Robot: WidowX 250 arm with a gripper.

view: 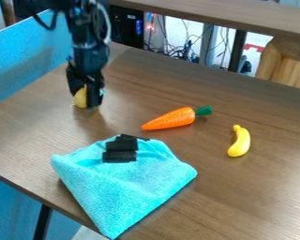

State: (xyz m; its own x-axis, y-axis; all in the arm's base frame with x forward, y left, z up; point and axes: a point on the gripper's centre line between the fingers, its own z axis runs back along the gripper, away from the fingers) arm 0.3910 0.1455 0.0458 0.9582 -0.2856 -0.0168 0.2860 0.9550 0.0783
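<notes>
A rounded yellow object [80, 97] is seen at the gripper [86, 100], toward the far-left part of the tabletop [252, 201], near the edge beside the blue panel [21, 65] and well apart from the other things. It is partly hidden by the jaws; whether they are clamped on it or merely set about it cannot be told. From its small, smooth look, it may be judged a light toy piece, probably firm rather than fragile, though its material cannot be confirmed. Because of its curved sides, it could be made to roll or squirt out if pinched high or off centre; it is best taken at its widest part, with even, moderate pressure applied from opposite sides and the tips kept low. Nearer the middle, the orange toy carrot [171, 119] is laid on its side, its green top [203, 111] pointed away from the gripper, and the small yellow banana [240, 141] is placed to the right of it in the view. Toward the near-left edge, the turquoise cloth [124, 187] is spread, soft and easily rucked if brushed, with black strips [120, 149] at its upper part.
</notes>
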